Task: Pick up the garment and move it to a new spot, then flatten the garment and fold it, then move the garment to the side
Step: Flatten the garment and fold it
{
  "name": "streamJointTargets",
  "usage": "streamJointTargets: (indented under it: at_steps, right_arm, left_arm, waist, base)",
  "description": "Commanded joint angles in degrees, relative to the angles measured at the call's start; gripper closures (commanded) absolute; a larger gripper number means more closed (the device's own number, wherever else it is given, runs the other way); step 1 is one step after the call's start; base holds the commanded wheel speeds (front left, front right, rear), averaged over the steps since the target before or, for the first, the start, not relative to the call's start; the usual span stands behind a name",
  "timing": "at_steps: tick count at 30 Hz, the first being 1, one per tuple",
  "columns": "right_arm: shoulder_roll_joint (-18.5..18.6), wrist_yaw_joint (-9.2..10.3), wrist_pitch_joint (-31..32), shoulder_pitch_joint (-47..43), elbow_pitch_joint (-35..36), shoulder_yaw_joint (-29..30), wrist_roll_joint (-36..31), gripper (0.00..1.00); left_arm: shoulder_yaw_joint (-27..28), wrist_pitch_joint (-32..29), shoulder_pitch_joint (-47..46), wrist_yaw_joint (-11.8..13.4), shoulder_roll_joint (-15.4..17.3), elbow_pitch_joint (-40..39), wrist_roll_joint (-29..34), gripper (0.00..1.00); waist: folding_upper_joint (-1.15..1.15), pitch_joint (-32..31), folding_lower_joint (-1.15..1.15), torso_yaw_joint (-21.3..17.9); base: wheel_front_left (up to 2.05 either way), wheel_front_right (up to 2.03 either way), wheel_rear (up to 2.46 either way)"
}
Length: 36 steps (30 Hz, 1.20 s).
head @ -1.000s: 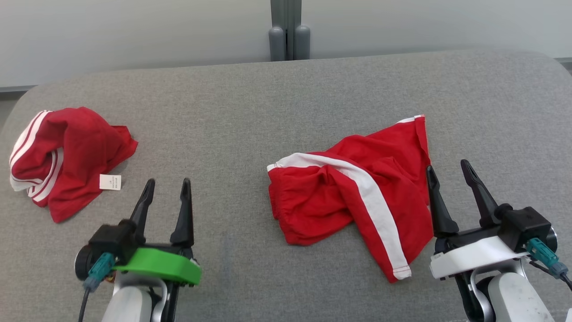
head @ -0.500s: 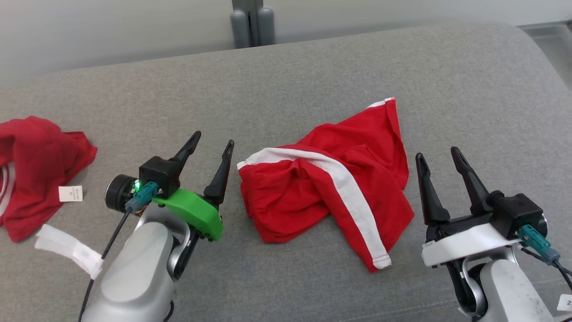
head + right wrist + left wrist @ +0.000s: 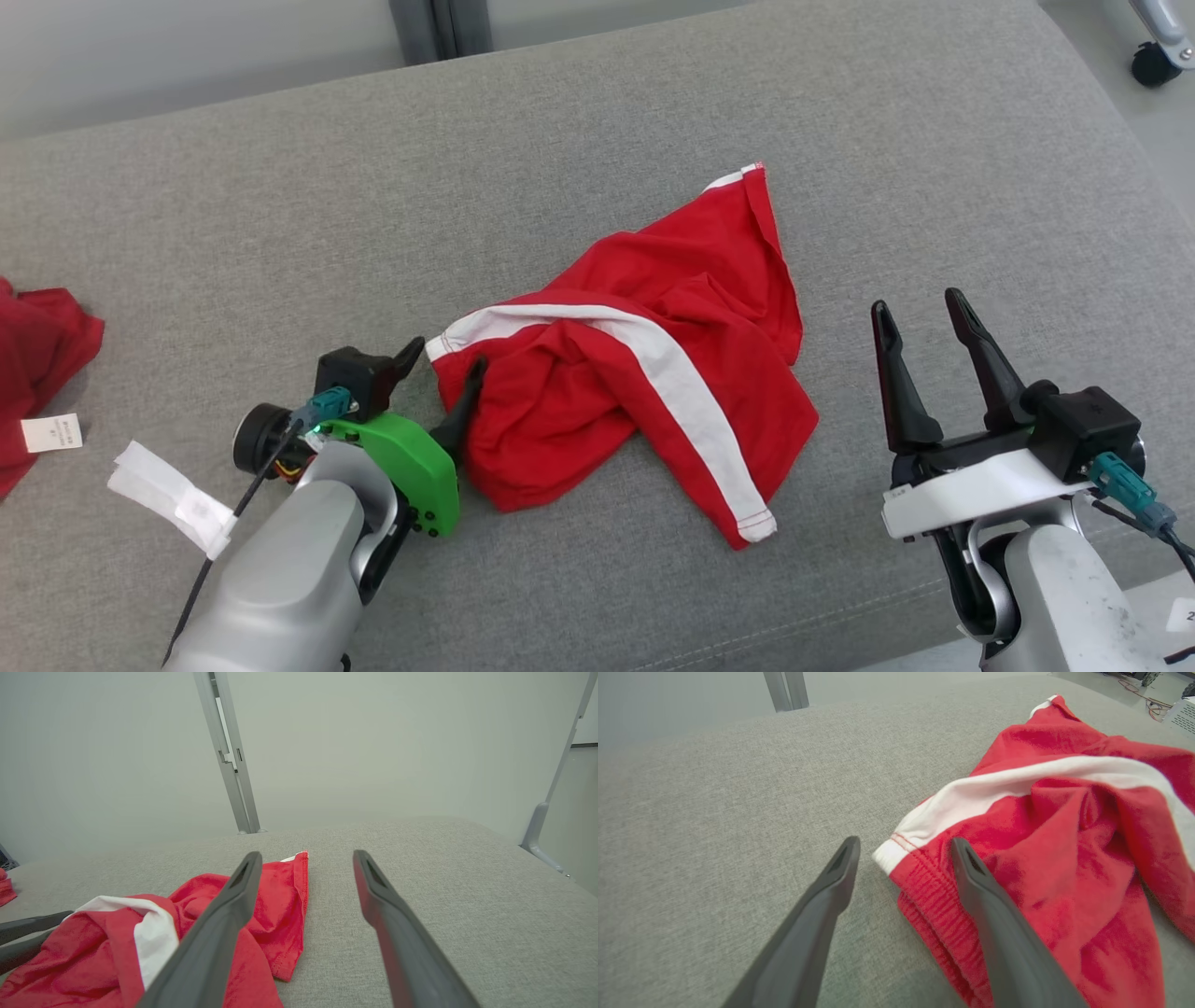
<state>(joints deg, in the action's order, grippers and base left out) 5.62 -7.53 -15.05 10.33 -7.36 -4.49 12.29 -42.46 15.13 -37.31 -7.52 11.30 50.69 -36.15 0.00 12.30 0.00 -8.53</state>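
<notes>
Plenty of bare grey woven tabletop (image 3: 597, 140) all round the crumpled, soft red garment (image 3: 597, 401) with a white stripe, lying mid-surface. Left gripper (image 3: 446, 353) fingers spread, straddling its ribbed white-trimmed corner; right gripper (image 3: 917, 301) fingers spread too, near its right edge.

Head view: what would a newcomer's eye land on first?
The crumpled red garment with a white stripe, midway across the grey cushion. Next, the left pincer, open, straddling its left corner, while the right pincer stands open, apart to its right.
</notes>
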Motion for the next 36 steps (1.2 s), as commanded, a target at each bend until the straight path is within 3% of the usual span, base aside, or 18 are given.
streamJointTargets:
  at_steps: [1,5,7,8,9,18,24,30,36]
  right_arm:
    - [0.0,0.08,-0.2,0.7,-0.1,0.1,0.2,0.00]
    - [0.1,0.09,-0.2,1.1,-0.1,-0.2,0.0,0.00]
    - [0.2,0.08,-0.2,1.7,0.7,0.0,-0.1,0.00]
    - [0.2,0.08,-0.2,1.6,0.9,0.0,-0.2,0.00]
    - [0.2,0.09,-0.2,1.4,1.0,0.2,-0.2,0.00]
    - [0.4,0.09,-0.2,-0.2,1.3,1.0,-0.5,0.00]
    - [0.4,0.09,-0.2,-0.6,1.0,0.5,-0.7,0.00]
    - [0.3,0.09,-0.2,-2.4,0.2,0.5,-0.4,0.00]
    - [0.5,0.09,-0.2,-4.0,-0.1,1.1,-0.3,0.00]
  left_arm:
    - [-1.0,-0.1,-0.9,0.1,-0.3,1.2,-1.2,0.00]
    - [-3.9,-0.1,-2.1,0.1,-1.2,2.9,-4.2,0.00]
    - [-5.1,0.0,-2.9,0.1,-1.3,3.6,-5.0,0.66]
    - [-5.5,0.0,-3.4,0.1,-1.3,3.7,-5.3,0.87]
    - [-5.8,0.0,-4.0,0.1,-1.2,3.5,-5.3,1.00]
    - [6.7,0.1,-7.0,0.6,2.4,-6.7,0.8,1.00]
    - [13.7,0.0,-1.8,0.5,2.5,-17.1,8.7,1.00]
    - [14.3,0.0,10.4,0.1,1.0,-23.7,12.3,1.00]
    - [12.6,0.0,22.3,0.0,-0.4,-25.9,11.4,1.00]
  waist:
    - [0.00,0.4,0.00,-0.4]
    - [0.00,0.7,0.00,-0.8]
    - [0.00,0.9,0.00,-0.9]
    - [0.00,0.9,0.00,-0.9]
    - [0.00,0.9,0.00,-0.9]
    - [0.00,0.1,0.00,2.0]
    - [0.00,-1.5,0.00,3.7]
    - [0.00,-3.7,0.00,5.1]
    - [0.00,-5.1,0.00,7.2]
  base:
    - [0.00,0.00,0.00]
    - [0.00,0.00,0.00]
    - [0.00,0.00,0.00]
    - [0.00,0.00,0.00]
    - [0.00,0.00,0.00]
    - [0.00,0.00,0.00]
    - [0.00,0.00,0.00]
    - [0.00,0.00,0.00]
    - [0.00,0.00,0.00]
